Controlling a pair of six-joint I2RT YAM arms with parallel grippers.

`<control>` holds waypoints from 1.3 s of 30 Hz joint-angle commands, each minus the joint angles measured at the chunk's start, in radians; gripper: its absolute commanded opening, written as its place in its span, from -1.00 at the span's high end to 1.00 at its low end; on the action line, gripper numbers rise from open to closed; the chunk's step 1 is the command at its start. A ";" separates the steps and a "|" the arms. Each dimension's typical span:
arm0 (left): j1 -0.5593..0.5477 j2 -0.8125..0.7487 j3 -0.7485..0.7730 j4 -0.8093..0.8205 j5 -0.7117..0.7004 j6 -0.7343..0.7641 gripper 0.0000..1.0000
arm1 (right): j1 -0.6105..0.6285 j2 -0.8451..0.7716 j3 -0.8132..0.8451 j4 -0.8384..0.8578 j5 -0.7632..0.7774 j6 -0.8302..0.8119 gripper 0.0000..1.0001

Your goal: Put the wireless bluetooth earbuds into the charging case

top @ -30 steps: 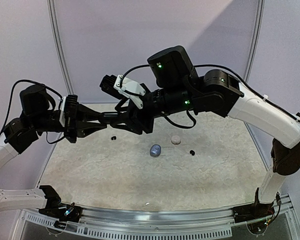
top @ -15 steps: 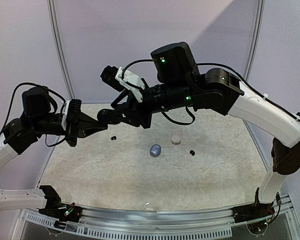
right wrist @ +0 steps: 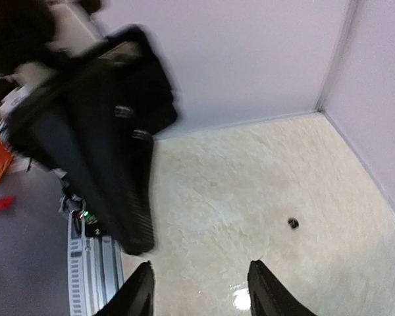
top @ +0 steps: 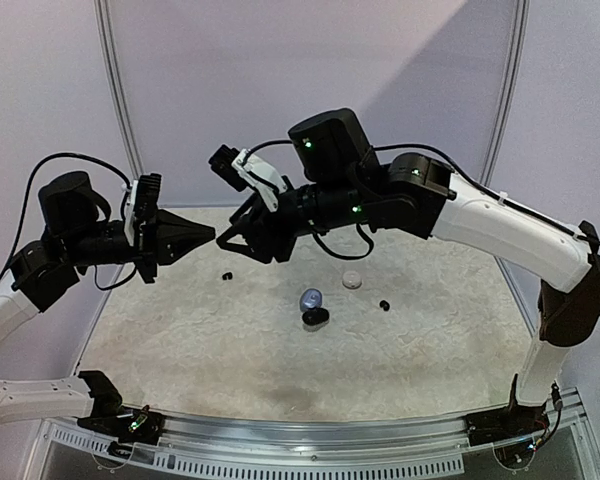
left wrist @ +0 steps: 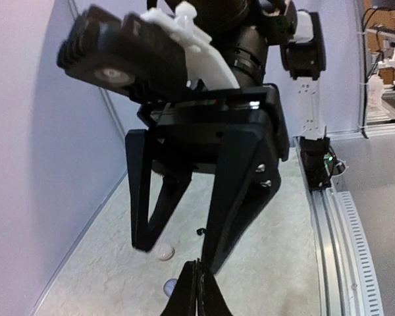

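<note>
Two tiny black earbuds lie on the table, one at the left (top: 227, 275) and one at the right (top: 384, 304). A small white round case (top: 351, 280), a silvery-blue case (top: 310, 299) and a black case (top: 316, 317) lie between them. My left gripper (top: 208, 238) is shut with nothing seen in it, high above the table. My right gripper (top: 234, 240) is open and empty, tip to tip with the left one. The left wrist view shows my shut left gripper (left wrist: 199, 280), the white case (left wrist: 163, 251) and an earbud (left wrist: 199, 231). The right wrist view shows my open right gripper (right wrist: 201, 280) and an earbud (right wrist: 293, 223).
Pale walls with metal posts (top: 115, 90) close the table at the back and sides. A metal rail (top: 310, 440) runs along the near edge. The left arm fills the left of the right wrist view (right wrist: 105, 158).
The two grippers are now tip to tip. A black case now lies beside the silvery-blue case, where nothing lay before.
</note>
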 commanded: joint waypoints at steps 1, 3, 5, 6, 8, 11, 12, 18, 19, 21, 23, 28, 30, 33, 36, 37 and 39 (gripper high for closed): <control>0.049 -0.048 -0.034 -0.140 -0.126 -0.046 0.69 | -0.091 -0.076 -0.146 0.004 0.272 0.288 -0.15; 0.066 -0.066 -0.050 -0.155 -0.177 -0.094 0.29 | -0.115 -0.103 -0.209 -0.038 0.366 0.392 -0.33; 0.070 -0.087 -0.078 -0.135 -0.244 -0.163 -0.12 | -0.121 -0.104 -0.243 -0.111 0.476 0.508 -0.49; 0.071 -0.097 -0.095 -0.121 -0.276 -0.193 -0.26 | -0.121 -0.095 -0.246 -0.152 0.511 0.540 -0.56; 0.071 -0.111 -0.126 -0.095 -0.354 -0.255 -0.43 | -0.137 -0.043 -0.236 -0.249 0.547 0.609 -0.62; 0.071 -0.110 -0.137 -0.110 -0.415 -0.299 -0.50 | -0.207 0.048 -0.199 -0.409 0.513 0.758 -0.61; 0.071 -0.108 -0.140 -0.112 -0.426 -0.313 -0.50 | -0.224 0.087 -0.190 -0.439 0.508 0.818 -0.59; 0.071 -0.127 -0.153 -0.121 -0.453 -0.326 -0.50 | -0.242 0.261 -0.168 -0.452 0.536 0.932 -0.57; 0.071 -0.128 -0.155 -0.121 -0.452 -0.326 -0.50 | -0.241 0.281 -0.159 -0.435 0.532 0.935 -0.56; 0.072 -0.127 -0.156 -0.118 -0.451 -0.324 -0.50 | -0.241 0.339 -0.127 -0.417 0.527 0.925 -0.52; 0.071 -0.129 -0.156 -0.113 -0.446 -0.320 -0.50 | -0.241 0.399 -0.076 -0.433 0.535 0.902 -0.48; 0.072 -0.136 -0.157 -0.110 -0.448 -0.310 -0.50 | -0.241 0.506 -0.029 -0.494 0.543 0.856 -0.42; 0.074 -0.138 -0.160 -0.105 -0.450 -0.309 -0.50 | -0.240 0.503 -0.064 -0.481 0.530 0.859 -0.38; 0.075 -0.135 -0.163 -0.100 -0.452 -0.309 -0.50 | -0.234 0.484 -0.106 -0.448 0.519 0.862 -0.35; 0.075 -0.129 -0.162 -0.089 -0.448 -0.306 -0.51 | -0.228 0.492 -0.108 -0.441 0.514 0.851 -0.37; 0.077 -0.127 -0.163 -0.086 -0.448 -0.305 -0.50 | -0.228 0.500 -0.108 -0.440 0.513 0.844 -0.37; 0.077 -0.124 -0.161 -0.082 -0.445 -0.305 -0.50 | -0.227 0.527 -0.098 -0.464 0.514 0.828 -0.37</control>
